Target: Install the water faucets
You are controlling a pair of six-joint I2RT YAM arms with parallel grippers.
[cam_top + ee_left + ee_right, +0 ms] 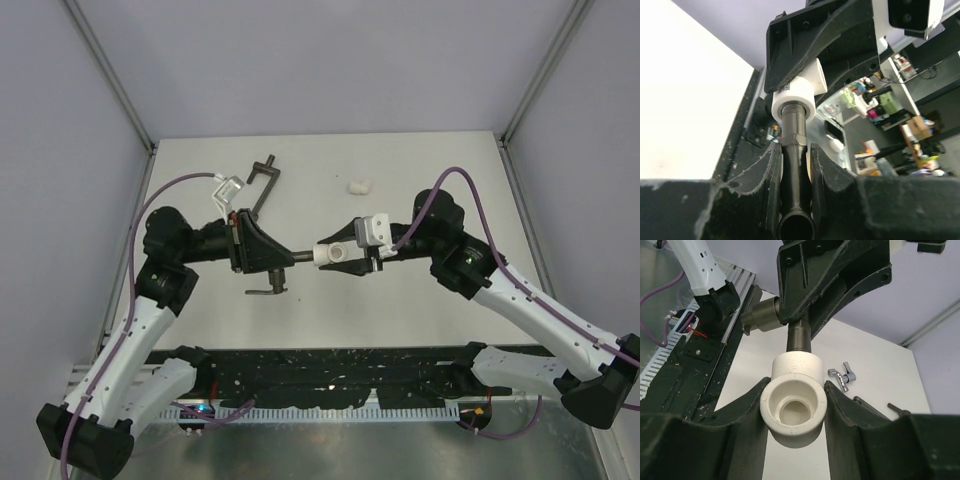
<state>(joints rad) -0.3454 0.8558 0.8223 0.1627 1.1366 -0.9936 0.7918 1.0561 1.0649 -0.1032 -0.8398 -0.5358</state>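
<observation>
No legible text or labels.

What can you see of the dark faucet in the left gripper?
The dark faucet is dull grey-bronze metal: a round tubular body with an open mouth at one end, a hex collar and threads at the other, plus a side stem with a long lever handle. It is held level above the table, clamped in the left gripper. Its threaded end sits in the socket of the white elbow fitting, which the right gripper holds.
</observation>
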